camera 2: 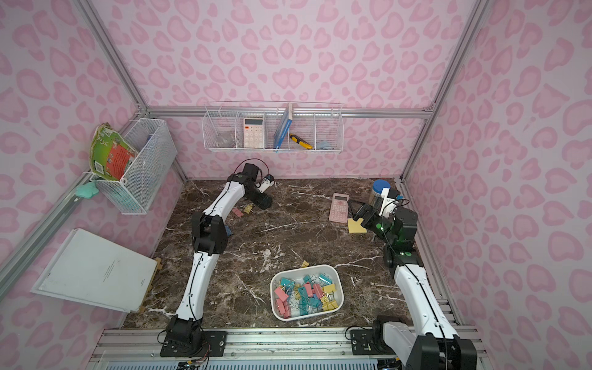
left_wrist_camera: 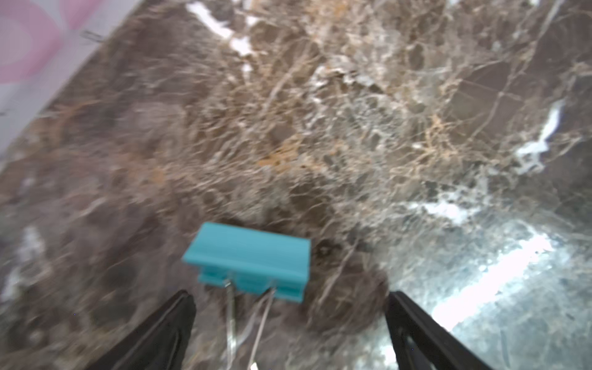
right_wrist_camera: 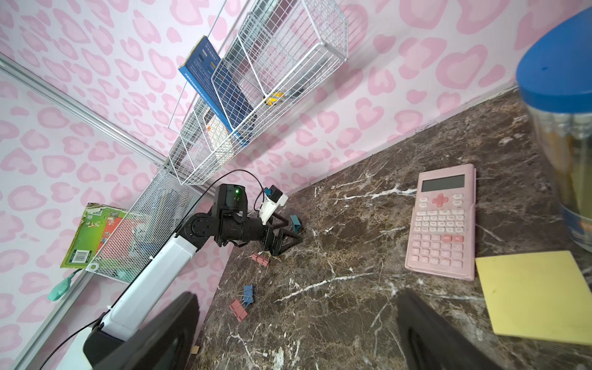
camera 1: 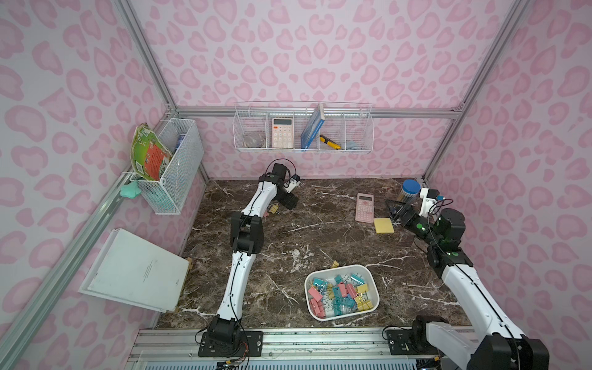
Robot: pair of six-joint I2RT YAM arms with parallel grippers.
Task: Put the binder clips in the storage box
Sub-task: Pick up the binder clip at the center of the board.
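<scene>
we see our left gripper (left_wrist_camera: 288, 293) wide open, a teal binder clip (left_wrist_camera: 250, 256) loose between its jaws; our right gripper (right_wrist_camera: 298, 294) gapes empty near the sticky-note pad (right_wrist_camera: 538, 294)

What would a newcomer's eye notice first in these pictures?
The pink-patterned walls surround everything. Near the front, the white storage box holds a heap of pastel binder clips. In the left wrist view, a teal clip sits between the jaws of the open left gripper.
</scene>
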